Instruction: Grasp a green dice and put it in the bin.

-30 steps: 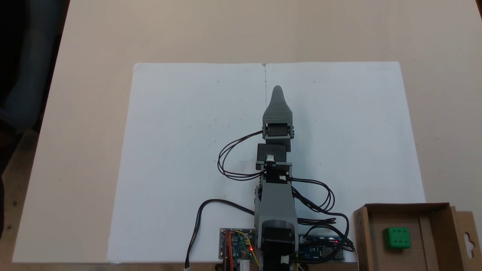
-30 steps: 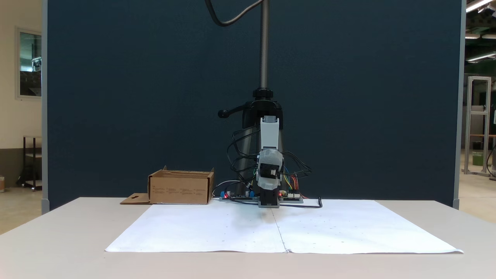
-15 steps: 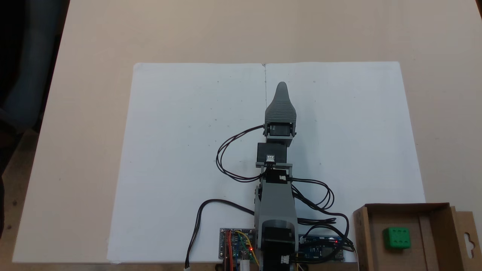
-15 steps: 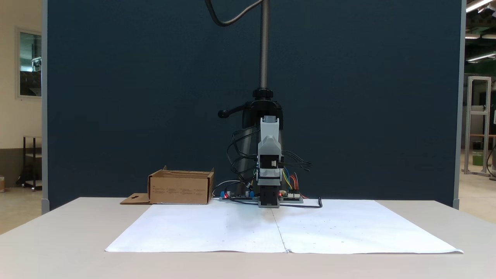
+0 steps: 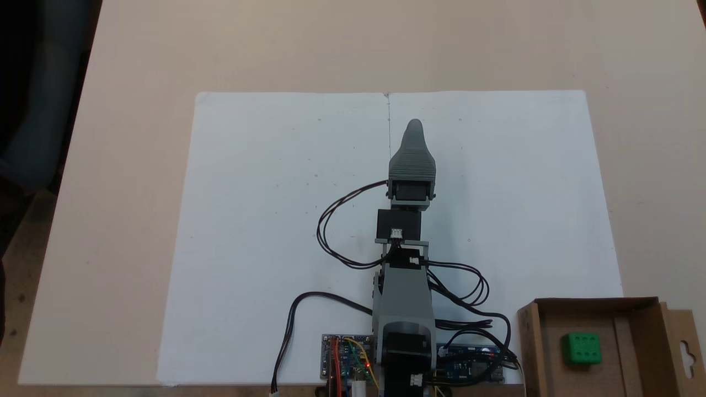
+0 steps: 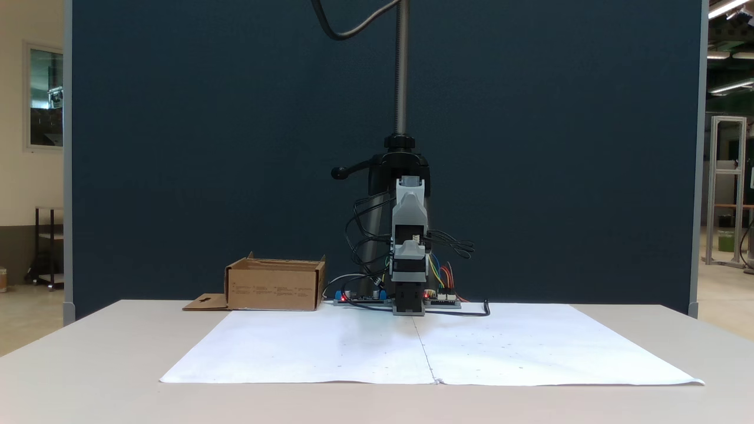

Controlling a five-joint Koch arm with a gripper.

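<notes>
The green dice lies inside the brown cardboard bin at the lower right of a fixed view, its face with several pips turned up. In a fixed view from the front, the bin stands left of the arm and its wall hides the dice. My gripper points away from the base over the middle of the white paper, far from the bin. Its jaws lie one over the other, so just one grey tapered jaw shows. Nothing is seen in it.
White paper sheets cover the table's centre. Circuit boards and looping black cables sit around the arm's base. The bin's flap with a hang-hole sticks out at the right. A camera pole rises behind the arm.
The gripper has risen a little and tilted farther up, and the wrist has lifted in the front view. The dice and bin have not moved.
</notes>
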